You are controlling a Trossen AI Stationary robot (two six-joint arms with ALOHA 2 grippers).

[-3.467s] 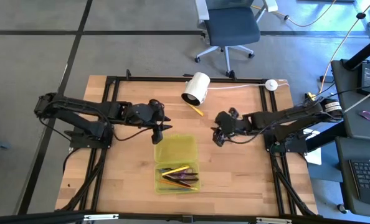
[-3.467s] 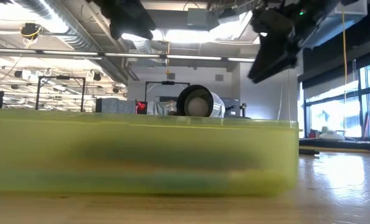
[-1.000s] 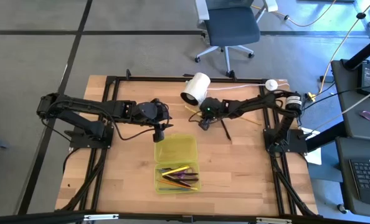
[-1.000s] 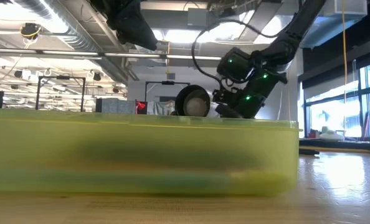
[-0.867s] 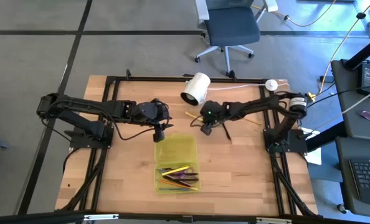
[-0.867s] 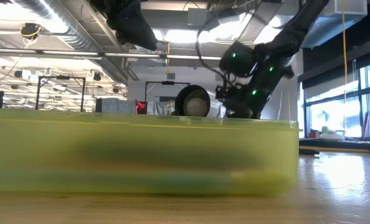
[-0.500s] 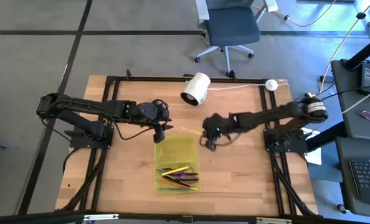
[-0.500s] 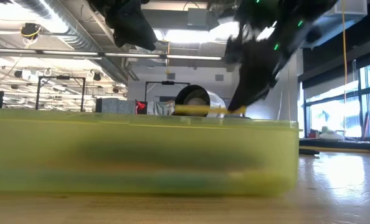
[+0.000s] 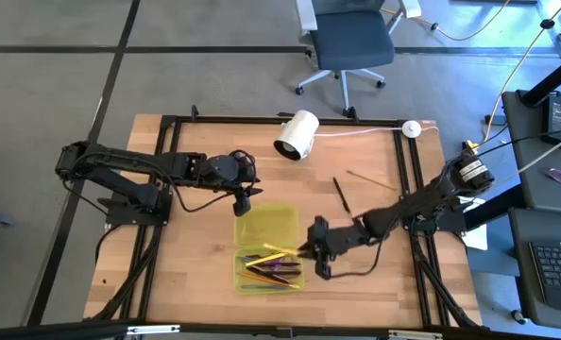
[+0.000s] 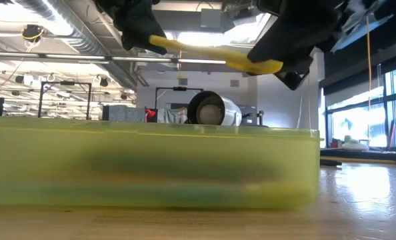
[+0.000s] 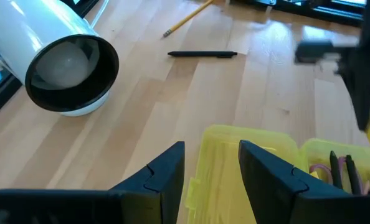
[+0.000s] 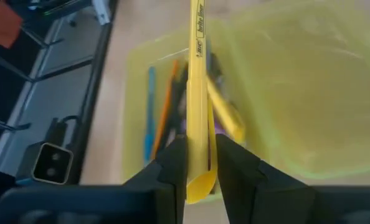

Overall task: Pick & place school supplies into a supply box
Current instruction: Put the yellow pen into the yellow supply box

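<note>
The right gripper [image 12: 197, 163] is clamped on a yellow pen [image 12: 197, 93], holding it just above the supply box [image 9: 266, 227], over the end where pens and scissors [image 9: 271, 267] lie. The box sits near the desk's [image 9: 195, 274] front edge. The left gripper [image 11: 211, 171], fingers apart and holding nothing, hovers by the box's far end

The high view looks straight down on the whole table [image 9: 205, 274], while the low view sits at table-top level, pressed close against the yellow-green tray [image 10: 151, 167] and facing the room behind. Each wrist view looks forward past its own fingers at close range; all four views share the tray, at lower centre of the high view.
</note>
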